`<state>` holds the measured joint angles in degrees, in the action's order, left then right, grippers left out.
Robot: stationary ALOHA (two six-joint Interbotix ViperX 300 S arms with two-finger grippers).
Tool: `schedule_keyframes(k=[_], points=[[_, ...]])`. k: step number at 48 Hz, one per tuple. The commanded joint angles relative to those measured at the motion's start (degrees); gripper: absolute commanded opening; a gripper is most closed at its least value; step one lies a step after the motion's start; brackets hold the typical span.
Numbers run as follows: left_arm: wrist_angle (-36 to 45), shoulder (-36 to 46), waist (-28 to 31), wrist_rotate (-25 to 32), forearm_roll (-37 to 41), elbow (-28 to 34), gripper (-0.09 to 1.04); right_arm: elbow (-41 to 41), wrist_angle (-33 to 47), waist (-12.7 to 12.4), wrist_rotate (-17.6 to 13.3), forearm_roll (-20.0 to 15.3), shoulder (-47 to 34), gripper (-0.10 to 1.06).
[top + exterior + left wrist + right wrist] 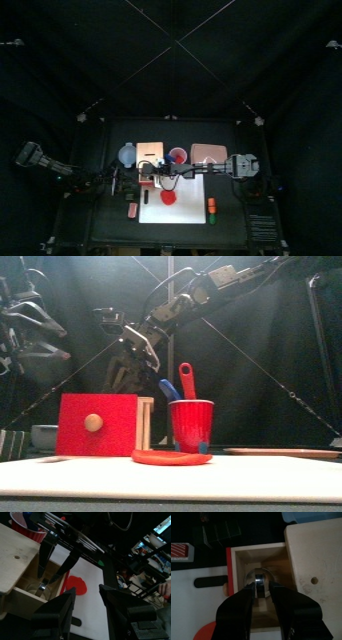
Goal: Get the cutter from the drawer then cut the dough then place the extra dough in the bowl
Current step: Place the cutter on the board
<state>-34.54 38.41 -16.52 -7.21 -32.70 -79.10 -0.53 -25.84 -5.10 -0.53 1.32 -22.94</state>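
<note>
R gripper [260, 587], on the arm coming in from the right & reaching past the middle, is angled down into the open drawer [256, 547] of the wooden box [314, 567]. Its jaws are sitting drawn nearly together, tips pinching the cutter [261, 576]; how firm the grip is can't be told. The cutter is sitting low inside the drawer, directly under the tips, w/ wooden walls on both sides, so the way out is looking like straight up, not sideways. It's showing as a small round piece of shiny metal, bright at the rim; its wire handle isn't clear enough to make out

L gripper [87, 589] is held up at the table's left side, away from the white cutting board [90, 614], jaws spread wide, holding nothing. It's away from the drawer too, and the R gripper is plainly the nearer one, being right at the cutter

The dough [171, 457] is lying flat on the board, near the box & toward the table front: a red disc, uncut as far as can be seen. A red cup [190, 424] is standing beside the box, the bowl [44, 436] on the box's other side

Judgement: step one is underway, cutter not yet out of the drawer. Next move prob needs a clean vertical lift clear of the drawer walls, then a short carry toward the table front, over to the dough
</note>
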Motion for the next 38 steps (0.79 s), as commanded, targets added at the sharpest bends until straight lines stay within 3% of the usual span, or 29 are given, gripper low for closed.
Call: schedule_keyframes(k=[1, 24, 38], points=[[-0.2, 0.1, 0.2, 0.0, 0.1, 0.6, 0.81, -1.6, 0.2, -0.3, -0.1, 0.1, 1.3, 0.7], [-0.2, 0.1, 0.2, 0.0, 0.0, 0.6, 0.81, -2.1, -1.8, -0.3, 0.0, 0.5, -0.3, 0.68], [-0.2, 0.0, 0.2, 0.0, -1.0, 0.4, 0.81, -2.5, -1.9, -0.3, 0.0, 0.6, -0.3, 0.58]])
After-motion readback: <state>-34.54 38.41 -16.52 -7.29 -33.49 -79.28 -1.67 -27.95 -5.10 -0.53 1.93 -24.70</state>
